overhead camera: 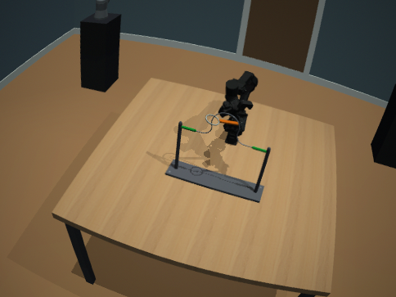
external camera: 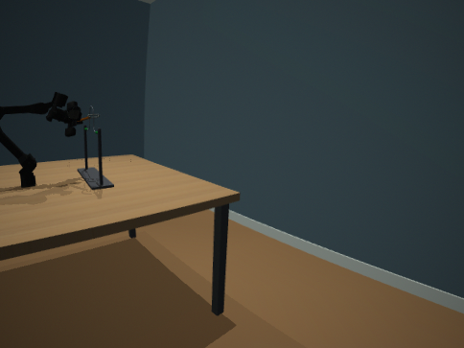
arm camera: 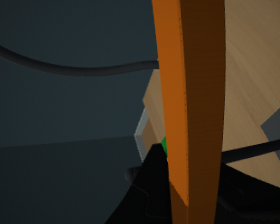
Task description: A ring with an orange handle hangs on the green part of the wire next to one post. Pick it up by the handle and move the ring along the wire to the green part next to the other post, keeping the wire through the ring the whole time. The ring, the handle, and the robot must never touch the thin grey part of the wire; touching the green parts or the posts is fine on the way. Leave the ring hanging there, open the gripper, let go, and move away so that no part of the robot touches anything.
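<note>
My gripper [overhead camera: 236, 123] [external camera: 79, 121] [arm camera: 165, 151] is shut on the orange handle [overhead camera: 229, 122] [external camera: 84, 119] [arm camera: 200, 110]. The ring [overhead camera: 205, 119] [external camera: 98, 115] lies nearly flat at the handle's far end. In the top view it appears around the rising stretch of the grey wire [overhead camera: 203, 132], left of the arch; the exact gap to the wire is too small to tell. The left green part [overhead camera: 188, 128] is beside the left post [overhead camera: 178, 147], and the right green part [overhead camera: 259, 149] is beside the right post [overhead camera: 263, 169]. The wrist view does not show the ring.
The dark base [overhead camera: 221, 188] carries both posts on the wooden table [overhead camera: 135, 209] [external camera: 158, 192]. The wire's arch stands close to the gripper and handle. In the wrist view, a dark curved line [arm camera: 85, 71] passes left of the handle. Another robot stands on a black pedestal [overhead camera: 100, 53] behind the table.
</note>
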Controlling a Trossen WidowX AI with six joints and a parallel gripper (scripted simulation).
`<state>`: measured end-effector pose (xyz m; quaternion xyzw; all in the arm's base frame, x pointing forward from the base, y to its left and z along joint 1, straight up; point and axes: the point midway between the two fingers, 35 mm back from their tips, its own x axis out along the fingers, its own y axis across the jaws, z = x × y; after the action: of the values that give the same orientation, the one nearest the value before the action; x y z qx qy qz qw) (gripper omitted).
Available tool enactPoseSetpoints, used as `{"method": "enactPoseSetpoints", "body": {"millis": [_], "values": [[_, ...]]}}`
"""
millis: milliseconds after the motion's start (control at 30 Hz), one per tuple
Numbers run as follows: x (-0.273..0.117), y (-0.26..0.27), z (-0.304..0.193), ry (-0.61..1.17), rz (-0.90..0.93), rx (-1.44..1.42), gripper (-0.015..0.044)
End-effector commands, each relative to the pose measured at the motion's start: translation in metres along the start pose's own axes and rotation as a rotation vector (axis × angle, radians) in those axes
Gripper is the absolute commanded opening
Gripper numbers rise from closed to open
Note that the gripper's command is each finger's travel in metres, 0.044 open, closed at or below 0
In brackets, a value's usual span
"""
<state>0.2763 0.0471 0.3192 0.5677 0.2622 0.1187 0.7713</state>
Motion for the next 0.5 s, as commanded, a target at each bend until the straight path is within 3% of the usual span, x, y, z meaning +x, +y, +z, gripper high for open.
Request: {"method": "enactPoseSetpoints", "body": {"millis": [0,467], "values": [[-0.0008,0.0015,0.0013,-0.01,-0.016,-0.041,-0.015],[-0.0002,-0.0056,0.002,-0.026,-0.088,-0.142,-0.015]]}}
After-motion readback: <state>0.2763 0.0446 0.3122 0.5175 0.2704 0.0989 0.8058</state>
